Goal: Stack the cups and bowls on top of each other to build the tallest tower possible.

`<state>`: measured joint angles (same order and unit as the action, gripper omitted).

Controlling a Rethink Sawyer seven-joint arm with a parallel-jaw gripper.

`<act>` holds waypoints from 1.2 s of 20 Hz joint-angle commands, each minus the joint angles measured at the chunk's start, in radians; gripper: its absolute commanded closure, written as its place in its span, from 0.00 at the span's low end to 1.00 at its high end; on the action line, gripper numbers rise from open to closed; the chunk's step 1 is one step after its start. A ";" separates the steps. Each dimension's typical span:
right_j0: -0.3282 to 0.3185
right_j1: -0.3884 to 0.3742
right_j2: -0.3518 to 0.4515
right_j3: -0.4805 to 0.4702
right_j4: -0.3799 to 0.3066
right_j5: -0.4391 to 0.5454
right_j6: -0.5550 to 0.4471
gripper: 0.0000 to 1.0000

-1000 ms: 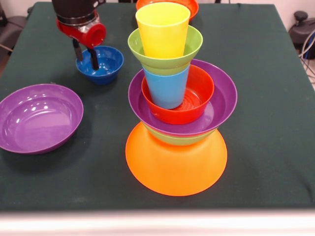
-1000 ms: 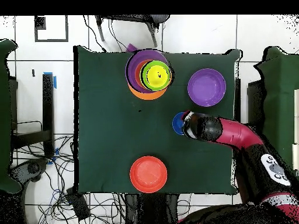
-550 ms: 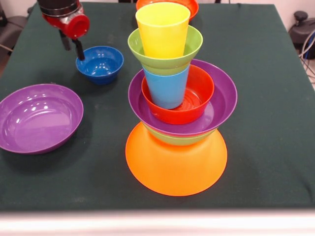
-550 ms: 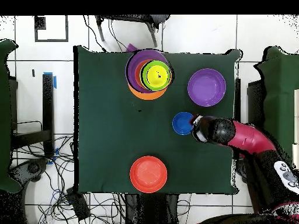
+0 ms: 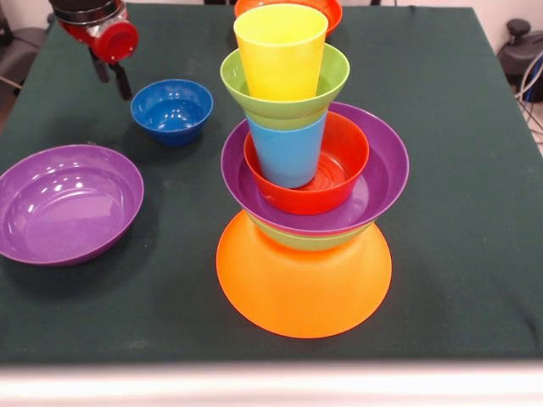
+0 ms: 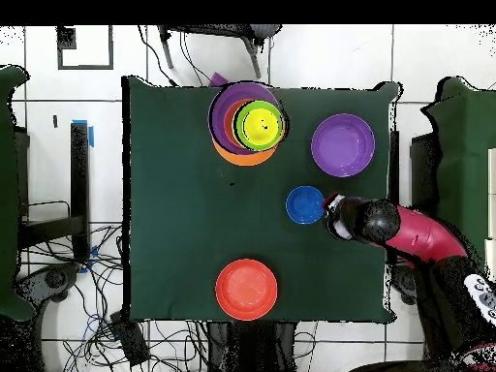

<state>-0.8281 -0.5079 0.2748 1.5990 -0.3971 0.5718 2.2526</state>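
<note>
Counting eight bowls (image 5: 70, 203), two cups (image 5: 281, 51), one tower (image 5: 304, 271).

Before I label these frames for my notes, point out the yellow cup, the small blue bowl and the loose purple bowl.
Yellow cup (image 5: 281, 61): front view, on its side wall.
Small blue bowl (image 5: 172, 108): front view, on its inner floor.
Loose purple bowl (image 5: 66, 203): front view, on its inner floor.
</note>
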 commanded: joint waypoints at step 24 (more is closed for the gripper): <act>0.005 0.147 0.092 0.001 -0.103 -0.092 -0.130 0.00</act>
<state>-0.8399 -0.4582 0.3225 1.6213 -0.4002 0.5473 2.2526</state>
